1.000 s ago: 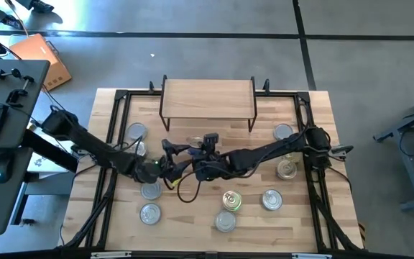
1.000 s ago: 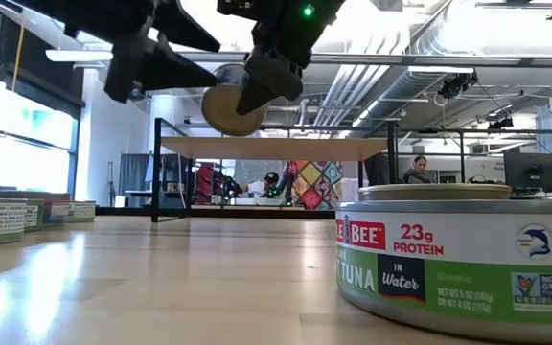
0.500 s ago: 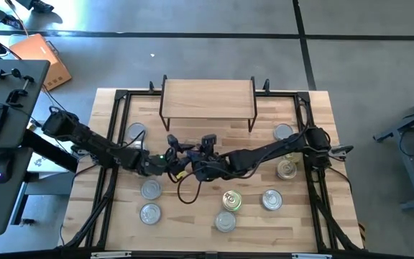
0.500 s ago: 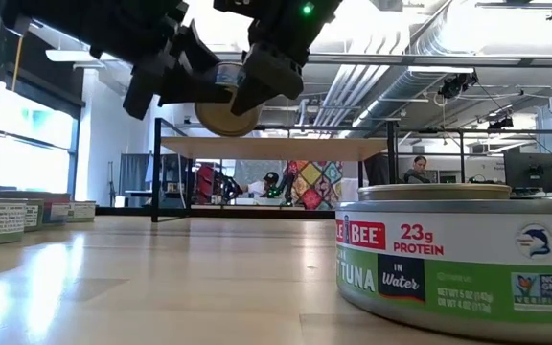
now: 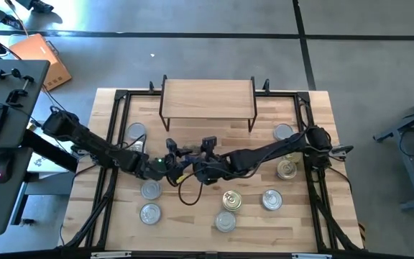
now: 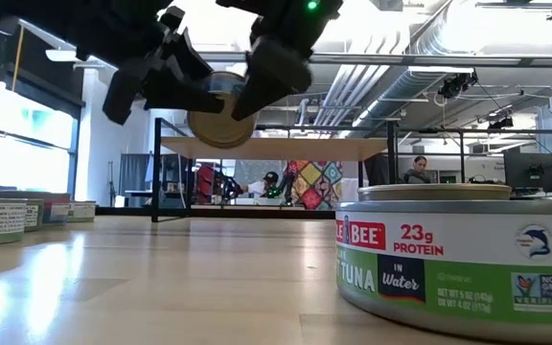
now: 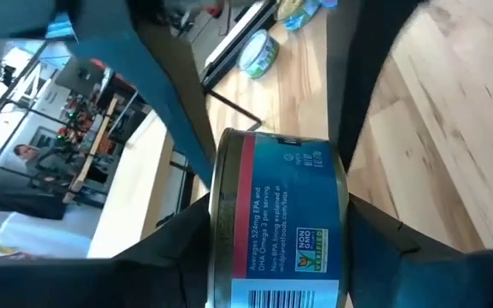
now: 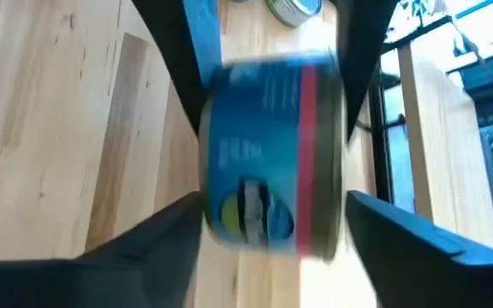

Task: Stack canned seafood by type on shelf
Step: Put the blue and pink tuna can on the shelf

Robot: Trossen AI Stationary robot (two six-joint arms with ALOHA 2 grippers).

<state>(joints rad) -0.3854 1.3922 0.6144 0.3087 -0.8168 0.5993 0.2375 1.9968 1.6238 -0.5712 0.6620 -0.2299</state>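
Holding a blue tin (image 7: 276, 222) up in the air over the middle of the table (image 5: 185, 224), my left gripper (image 5: 165, 167) has its two fingers pressed on the tin's sides. My right gripper (image 5: 201, 155) meets it from the other side, around the same tin. That wrist view is smeared, so I cannot tell if it grips or sits loose.

From above, my arms cover the blue tin and I can hardly see it. The low view shows its round gold end (image 6: 220, 125), well above the wood. Only the wrist views show its blue label with a red stripe.

The shelf (image 5: 207, 97) stands at the table's far edge. The other tins (image 5: 150, 190) lie spread near the left, right and front edges. In the low view a tuna tin (image 6: 458, 259) sits so close that its right side is cut off.
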